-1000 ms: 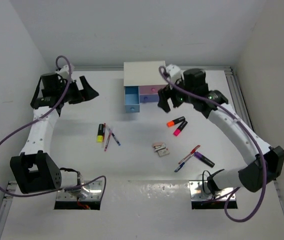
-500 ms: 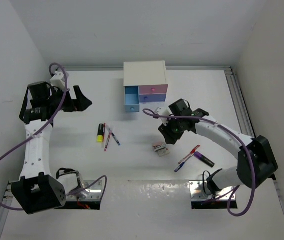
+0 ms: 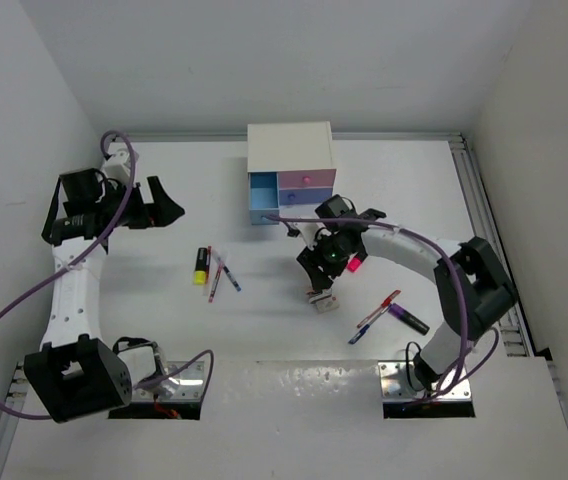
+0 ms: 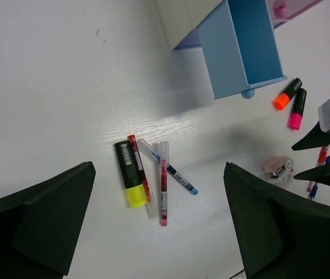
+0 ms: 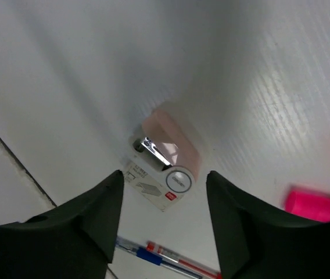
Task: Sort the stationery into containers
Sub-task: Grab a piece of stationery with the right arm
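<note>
Evidently the stapler pick is in hand: the right arm's jaws, partly open and empty, hang over the small pink-and-white stapler and the box of staples lying on the white surface [image 5: 66, 58]. Next it should descend, close, then carry the stapler to the open light-blue drawer [image 3: 262, 214]. The left arm's jaws gape wide, empty.

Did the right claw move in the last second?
Yes. The right gripper came away from the cabinet, toward the near edge, and now hangs over the stapler and the box of staples.

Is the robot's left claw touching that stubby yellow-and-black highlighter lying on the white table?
Apart. In the top view, the open left gripper hangs off to one side of the yellow-and-black highlighter, with white table showing between them.
</note>
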Tool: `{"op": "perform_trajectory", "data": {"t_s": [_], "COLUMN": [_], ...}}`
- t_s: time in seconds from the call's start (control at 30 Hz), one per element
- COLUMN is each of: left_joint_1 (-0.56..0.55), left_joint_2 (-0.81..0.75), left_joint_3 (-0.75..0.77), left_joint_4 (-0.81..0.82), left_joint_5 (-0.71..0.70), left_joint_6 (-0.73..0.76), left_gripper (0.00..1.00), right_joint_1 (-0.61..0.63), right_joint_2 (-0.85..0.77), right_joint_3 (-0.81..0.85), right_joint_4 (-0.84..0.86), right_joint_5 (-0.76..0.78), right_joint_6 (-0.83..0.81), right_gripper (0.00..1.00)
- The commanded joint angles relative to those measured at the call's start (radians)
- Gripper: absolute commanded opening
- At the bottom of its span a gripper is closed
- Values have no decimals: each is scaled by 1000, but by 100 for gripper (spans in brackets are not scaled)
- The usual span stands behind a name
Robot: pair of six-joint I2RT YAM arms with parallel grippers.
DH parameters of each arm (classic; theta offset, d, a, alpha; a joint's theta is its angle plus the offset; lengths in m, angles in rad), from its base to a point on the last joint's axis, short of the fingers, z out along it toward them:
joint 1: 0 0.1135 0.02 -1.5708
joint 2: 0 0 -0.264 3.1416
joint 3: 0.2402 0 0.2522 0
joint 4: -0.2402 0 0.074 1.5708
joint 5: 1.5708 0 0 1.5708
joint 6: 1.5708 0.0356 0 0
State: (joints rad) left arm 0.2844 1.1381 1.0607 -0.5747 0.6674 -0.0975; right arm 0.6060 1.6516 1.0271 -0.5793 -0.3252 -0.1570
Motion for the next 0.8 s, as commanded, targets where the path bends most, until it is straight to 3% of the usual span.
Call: {"op": "perform_trajectory", "data": {"t_s": [0.0, 0.2, 0.47, 0.6, 0.77], "left_joint_1": [21, 39, 62, 76, 93], "left_joint_2": [2, 9, 8, 8, 12], "left_joint_3": [-4, -8, -16, -28, -34], "left_joint_4": [30, 38, 45, 44, 45], "left_joint_5": [20, 20, 12, 6, 0], "left_joint_6": [9, 1, -14, -24, -33], "left_gripper": [100, 100, 100, 99, 99], "right_joint_1": [11, 8, 23, 32, 40], "right_joint_2": [51, 126, 183, 198, 240], "right_joint_3": [66, 70, 62, 65, 83], "right_joint_4": [-25, 16, -17, -34, -59], "right_joint_5": [-38, 21, 116, 115, 89], "right_joint_6": [-3, 71, 149, 226, 255], "right_gripper": [61, 75, 76, 73, 59]}}
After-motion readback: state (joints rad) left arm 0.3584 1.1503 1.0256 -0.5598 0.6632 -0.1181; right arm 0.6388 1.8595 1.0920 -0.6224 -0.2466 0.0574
